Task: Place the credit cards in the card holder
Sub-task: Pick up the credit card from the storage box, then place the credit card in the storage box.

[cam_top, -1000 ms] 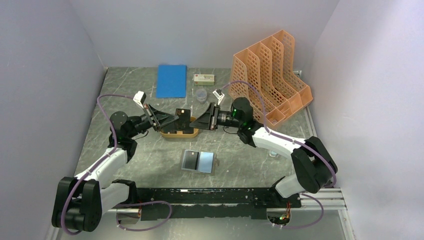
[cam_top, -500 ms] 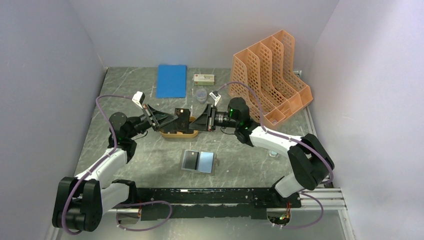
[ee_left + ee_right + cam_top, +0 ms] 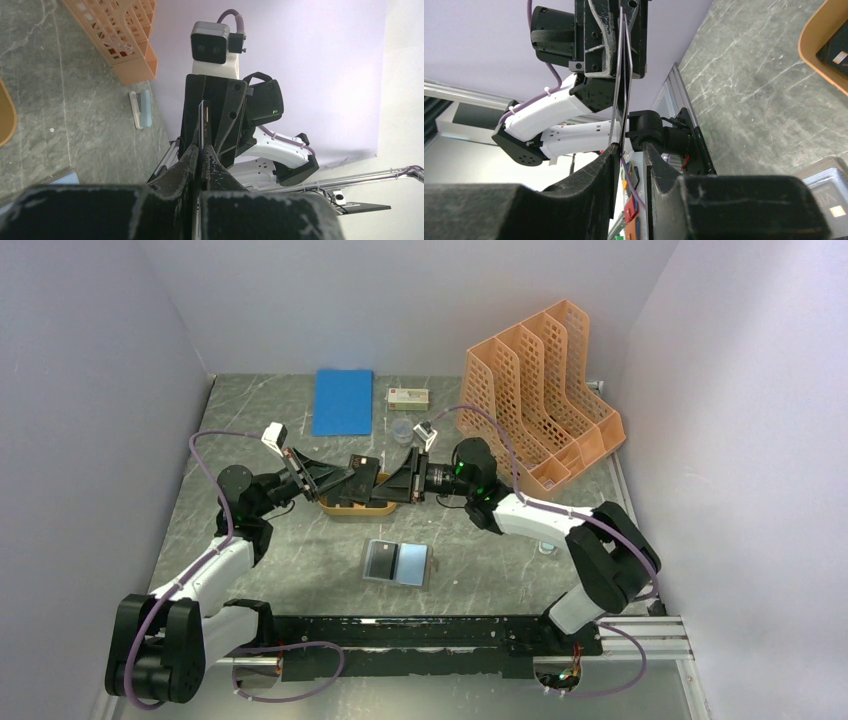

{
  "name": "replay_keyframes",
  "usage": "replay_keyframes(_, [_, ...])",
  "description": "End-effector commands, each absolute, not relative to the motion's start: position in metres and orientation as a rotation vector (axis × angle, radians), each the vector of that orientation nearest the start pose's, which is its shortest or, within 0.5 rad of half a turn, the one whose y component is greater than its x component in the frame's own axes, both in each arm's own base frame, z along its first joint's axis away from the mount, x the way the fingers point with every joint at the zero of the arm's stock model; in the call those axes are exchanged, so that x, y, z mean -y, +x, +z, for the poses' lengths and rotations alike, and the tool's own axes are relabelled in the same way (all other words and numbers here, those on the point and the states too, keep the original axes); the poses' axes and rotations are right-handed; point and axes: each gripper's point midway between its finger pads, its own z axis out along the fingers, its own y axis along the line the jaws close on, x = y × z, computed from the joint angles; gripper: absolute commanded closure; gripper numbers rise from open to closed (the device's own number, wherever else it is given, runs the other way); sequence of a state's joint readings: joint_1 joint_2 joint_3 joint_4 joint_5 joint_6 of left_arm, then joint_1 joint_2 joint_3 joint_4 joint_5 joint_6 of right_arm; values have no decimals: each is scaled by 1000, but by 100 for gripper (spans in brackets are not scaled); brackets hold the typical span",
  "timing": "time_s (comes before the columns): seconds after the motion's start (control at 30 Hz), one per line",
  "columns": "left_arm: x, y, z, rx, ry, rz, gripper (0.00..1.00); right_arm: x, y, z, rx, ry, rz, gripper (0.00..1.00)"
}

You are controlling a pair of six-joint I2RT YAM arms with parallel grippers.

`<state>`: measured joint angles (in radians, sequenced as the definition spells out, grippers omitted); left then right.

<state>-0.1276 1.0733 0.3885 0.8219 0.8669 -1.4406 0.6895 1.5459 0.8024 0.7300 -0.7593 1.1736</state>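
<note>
My left gripper (image 3: 352, 478) is shut on two thin dark credit cards (image 3: 367, 474) and holds them upright above the orange oval tray (image 3: 340, 508). In the left wrist view the cards stand edge-on out of the pinched gripper (image 3: 201, 150). My right gripper (image 3: 392, 485) faces them from the right. Its fingers are open, with the cards' free ends (image 3: 623, 75) lying in the gap (image 3: 630, 146) along one finger. Another dark card (image 3: 835, 47) lies in the tray. The card holder (image 3: 397, 562) lies opened flat on the table nearer the arm bases.
An orange perforated file rack (image 3: 540, 390) stands at the back right. A blue notebook (image 3: 342, 401), a small box (image 3: 409, 396) and a clear cup (image 3: 402, 429) sit at the back. A small white and blue item (image 3: 140, 107) lies on the table beside the right arm.
My right gripper has moved only slightly left, its fingers still at the cards held by the left gripper. The left arm has barely moved.
</note>
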Motion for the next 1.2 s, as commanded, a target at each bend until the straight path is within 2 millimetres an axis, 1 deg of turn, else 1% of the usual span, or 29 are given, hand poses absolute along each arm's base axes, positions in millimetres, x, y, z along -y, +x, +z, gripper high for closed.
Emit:
replay_keyframes(0.0, [198,244,252,-1776,-232,-1829,95,-385,224,254,-1912,-265,1963,75])
replay_keyframes(0.17, [198,245,248,-1791,-232,-1817,95,-387,225,251,-1912,-243,1983,94])
replay_keyframes(0.23, [198,246,244,-1803,-238,-1803,95,-385,223,248,-1923,-242,1973,100])
replay_keyframes(0.4, [196,253,236,-1824,-269,-1765,95,-374,228,241,-1953,-205,1886,100])
replay_keyframes(0.67, [193,267,217,-1907,-326,-1655,95,-363,241,240,-1964,-154,1763,100])
replay_keyframes(0.77, [191,272,211,-1930,-337,-1614,95,-361,249,235,-1993,-124,1705,100])
replay_keyframes(0.97, [187,286,201,-1972,-340,-1513,95,-359,261,219,-2049,-101,1608,100])
replay_keyframes(1.17, [185,297,191,-1992,-361,-1465,95,-358,270,208,-2074,-106,1559,100])
